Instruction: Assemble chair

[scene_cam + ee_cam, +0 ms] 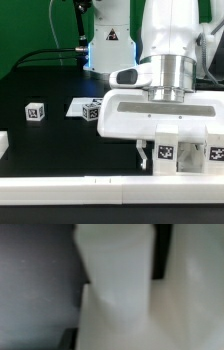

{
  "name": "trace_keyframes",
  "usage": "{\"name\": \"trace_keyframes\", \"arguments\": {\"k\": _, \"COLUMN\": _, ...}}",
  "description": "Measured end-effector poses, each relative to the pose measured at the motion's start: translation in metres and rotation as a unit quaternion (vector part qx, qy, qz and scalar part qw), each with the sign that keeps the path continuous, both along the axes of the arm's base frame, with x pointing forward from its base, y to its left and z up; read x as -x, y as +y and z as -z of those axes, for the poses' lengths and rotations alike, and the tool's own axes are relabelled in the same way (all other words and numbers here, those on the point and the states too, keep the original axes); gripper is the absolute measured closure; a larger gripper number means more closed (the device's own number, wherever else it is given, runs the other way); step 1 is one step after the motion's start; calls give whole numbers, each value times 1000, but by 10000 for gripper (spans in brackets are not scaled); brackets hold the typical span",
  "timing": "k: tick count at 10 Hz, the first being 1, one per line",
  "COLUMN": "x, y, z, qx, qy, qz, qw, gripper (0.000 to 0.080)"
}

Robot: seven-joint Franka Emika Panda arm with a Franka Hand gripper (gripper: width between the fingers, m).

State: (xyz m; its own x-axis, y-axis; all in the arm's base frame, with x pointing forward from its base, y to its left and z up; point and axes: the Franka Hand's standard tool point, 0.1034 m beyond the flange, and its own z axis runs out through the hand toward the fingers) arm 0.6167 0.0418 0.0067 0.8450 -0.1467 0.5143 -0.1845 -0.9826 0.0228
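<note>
My gripper is low over the table at the exterior view's right, its wide white hand just above a cluster of white chair parts. A tagged white block stands between the fingers, with one pale finger against its side. A second tagged part stands just to the right. Two small tagged white cubes lie further left. In the wrist view a blurred white part fills the frame very close up; the fingers do not show there.
The marker board lies behind the nearer cube. A long white border rail runs along the front edge. A white piece shows at the left edge. The robot base stands at the back.
</note>
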Motion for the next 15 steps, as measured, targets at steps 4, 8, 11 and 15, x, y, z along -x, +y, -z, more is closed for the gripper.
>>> {"name": "trace_keyframes", "arguments": {"k": 4, "x": 1, "y": -8, "z": 0, "qx": 5, "qy": 1, "qz": 4, "qw": 1000, "gripper": 754}}
{"name": "trace_keyframes", "arguments": {"k": 8, "x": 2, "y": -10, "z": -2, "qx": 12, "qy": 2, "qz": -8, "qw": 1000, "gripper": 754}}
{"name": "trace_keyframes", "arguments": {"k": 11, "x": 23, "y": -53, "z": -34, "qx": 30, "qy": 12, "qz": -27, "qw": 999, "gripper": 765}}
{"name": "trace_keyframes", "arguments": {"k": 15, "x": 33, "y": -67, "z": -76, "qx": -17, "qy": 83, "qz": -25, "qw": 996, "gripper": 765}}
